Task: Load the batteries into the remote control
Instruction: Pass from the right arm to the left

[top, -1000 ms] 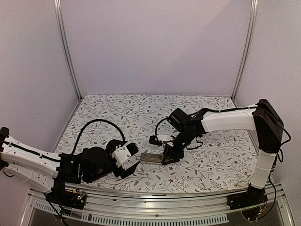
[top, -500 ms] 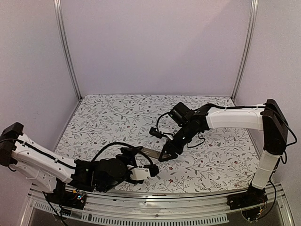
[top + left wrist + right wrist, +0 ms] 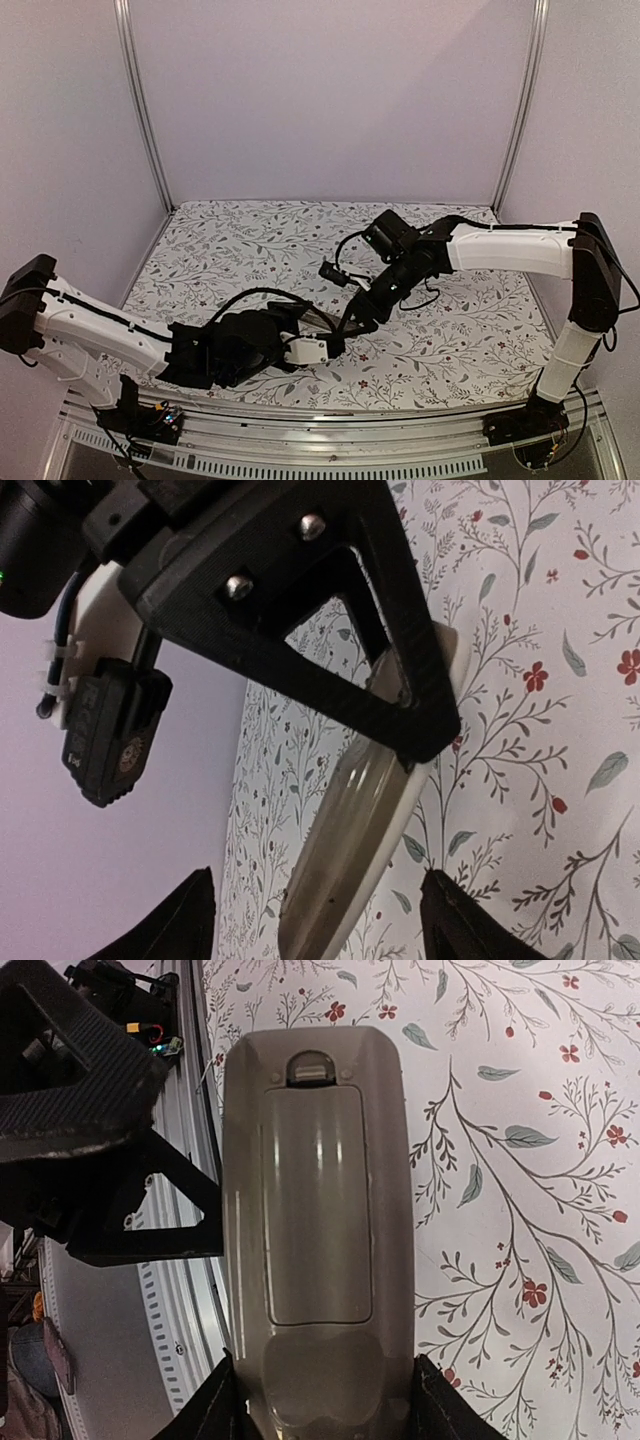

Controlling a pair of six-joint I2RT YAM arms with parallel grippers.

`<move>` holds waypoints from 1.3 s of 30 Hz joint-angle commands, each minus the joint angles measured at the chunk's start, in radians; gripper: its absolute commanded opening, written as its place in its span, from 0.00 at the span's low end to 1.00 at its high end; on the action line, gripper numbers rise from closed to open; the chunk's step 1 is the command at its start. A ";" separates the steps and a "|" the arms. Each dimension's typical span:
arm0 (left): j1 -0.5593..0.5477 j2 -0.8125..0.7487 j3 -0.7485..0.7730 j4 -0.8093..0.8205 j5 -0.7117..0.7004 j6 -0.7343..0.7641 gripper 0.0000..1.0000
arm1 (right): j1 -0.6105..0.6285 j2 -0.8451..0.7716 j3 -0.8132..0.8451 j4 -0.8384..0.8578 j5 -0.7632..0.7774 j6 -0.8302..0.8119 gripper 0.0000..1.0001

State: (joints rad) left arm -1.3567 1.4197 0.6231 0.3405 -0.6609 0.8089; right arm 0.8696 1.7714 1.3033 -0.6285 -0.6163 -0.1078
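Above the floral table [image 3: 230, 240], the right gripper [image 3: 320, 1400] is clamping the remote control [image 3: 390, 1160] by one end and holding it tilted, tan-grey back showing. The left gripper [image 3: 320, 925] is hanging open, its fingers standing either side of the free end without touching. The battery cover [image 3: 315, 1220] is sitting shut, so the left should probably be aiming for the small latch [image 3: 312, 1065] and pressing gently. No batteries are showing.

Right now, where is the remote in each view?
Top: remote at centre, in the right pincer.
Left wrist: remote lower centre, edge-on.
Right wrist: remote fills the middle, back showing.
Shared landmark: floral cloth.
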 commanded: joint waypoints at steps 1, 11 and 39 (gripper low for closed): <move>0.045 0.065 0.060 -0.056 0.063 0.022 0.70 | 0.008 -0.043 0.035 -0.003 -0.022 -0.002 0.21; 0.075 0.108 0.110 -0.102 0.064 0.031 0.43 | 0.014 -0.039 0.051 -0.016 -0.035 -0.024 0.21; 0.084 0.109 0.143 -0.137 0.089 -0.212 0.00 | 0.005 -0.121 0.118 0.024 0.129 -0.019 0.99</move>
State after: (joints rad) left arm -1.2903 1.5700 0.7567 0.2092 -0.6083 0.7055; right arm 0.8768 1.7237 1.3811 -0.6491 -0.5583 -0.1276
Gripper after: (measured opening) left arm 0.204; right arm 0.946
